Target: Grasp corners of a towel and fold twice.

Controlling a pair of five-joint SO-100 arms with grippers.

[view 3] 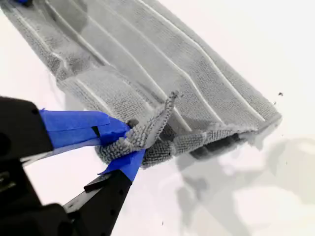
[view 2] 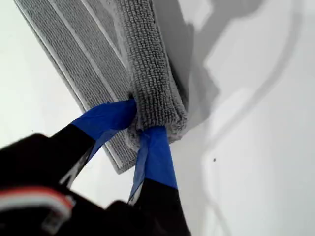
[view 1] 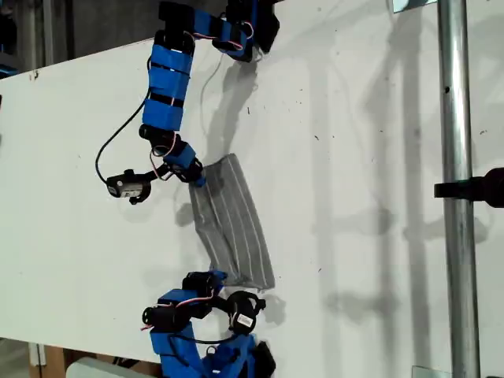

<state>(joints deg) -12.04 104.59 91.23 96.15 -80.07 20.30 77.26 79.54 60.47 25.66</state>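
Observation:
The grey striped towel (view 1: 232, 220) lies as a long narrow strip on the white table (view 1: 362, 157), running from the middle toward the exterior view's bottom. My first gripper (view 1: 197, 175), on the arm from the exterior view's top, is shut on a bunched, rolled-over corner (view 2: 152, 98) at the strip's upper end, with its blue-taped fingers (view 2: 106, 118) pinching the fabric. My second gripper (view 1: 223, 278), on the arm at the exterior view's bottom, is shut on the lower-end corner (view 3: 147, 130), which is lifted and crumpled between its jaws. More layers of towel (view 3: 162, 54) lie flat beyond it.
A vertical metal pole (view 1: 455, 197) with a black clamp (view 1: 472, 190) stands at the exterior view's right. A black cable (view 1: 106, 150) loops beside the first arm. The table's edge runs along the exterior view's lower left.

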